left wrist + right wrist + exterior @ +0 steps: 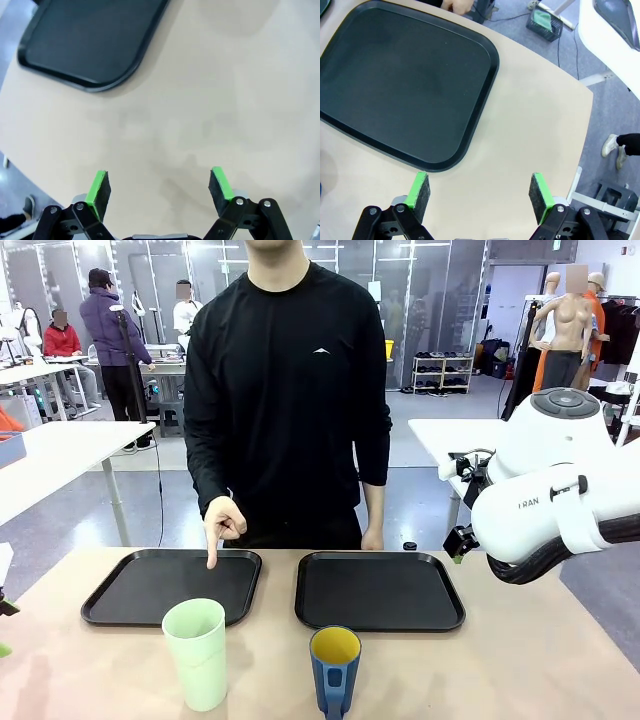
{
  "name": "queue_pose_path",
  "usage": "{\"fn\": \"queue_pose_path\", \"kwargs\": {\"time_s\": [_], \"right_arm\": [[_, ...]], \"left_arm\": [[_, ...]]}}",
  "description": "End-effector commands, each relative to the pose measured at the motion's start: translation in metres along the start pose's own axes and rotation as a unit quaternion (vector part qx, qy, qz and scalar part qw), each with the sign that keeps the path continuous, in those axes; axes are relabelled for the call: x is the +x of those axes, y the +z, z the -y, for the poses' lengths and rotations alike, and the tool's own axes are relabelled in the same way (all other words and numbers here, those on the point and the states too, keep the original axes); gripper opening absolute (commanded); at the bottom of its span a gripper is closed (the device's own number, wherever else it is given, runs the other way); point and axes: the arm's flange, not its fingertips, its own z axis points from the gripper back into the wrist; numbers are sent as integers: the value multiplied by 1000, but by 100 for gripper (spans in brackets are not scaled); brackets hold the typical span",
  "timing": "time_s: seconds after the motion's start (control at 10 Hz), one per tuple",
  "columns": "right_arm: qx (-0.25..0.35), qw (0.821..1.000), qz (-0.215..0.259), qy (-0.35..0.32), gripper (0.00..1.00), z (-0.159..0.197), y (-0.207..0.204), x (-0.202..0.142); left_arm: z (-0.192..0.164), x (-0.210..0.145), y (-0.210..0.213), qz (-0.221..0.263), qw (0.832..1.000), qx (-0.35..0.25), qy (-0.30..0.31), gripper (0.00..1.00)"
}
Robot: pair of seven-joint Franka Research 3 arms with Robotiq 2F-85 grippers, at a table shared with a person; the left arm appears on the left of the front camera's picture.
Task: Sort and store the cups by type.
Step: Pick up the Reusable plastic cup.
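The right gripper hangs with fingers spread wide over the bare table just beside a black tray, holding nothing. The left gripper is likewise spread and empty. The mint-green tumbler and the blue mug stand upright on the table's near side.

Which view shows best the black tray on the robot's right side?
The front view: the right tray lies whole there, all four rims visible. The right wrist view shows it close from above, one edge cut off. The left wrist view shows one tray corner; which tray, I cannot tell.
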Motion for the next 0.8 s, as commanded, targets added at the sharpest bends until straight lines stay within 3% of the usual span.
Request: {"fn": "queue_pose_path", "kwargs": {"time_s": [0.0,0.4,0.7], "right_arm": [[-7,1000,-1,3,100,1,0,-1],[-7,1000,-1,3,100,1,0,-1],[-7,1000,-1,3,100,1,0,-1]], "left_arm": [[35,-16,-13,62,998,-15,-24,100],[31,-28,-29,159,987,-23,-19,100],[32,-19,-31,258,964,-67,20,100]]}}
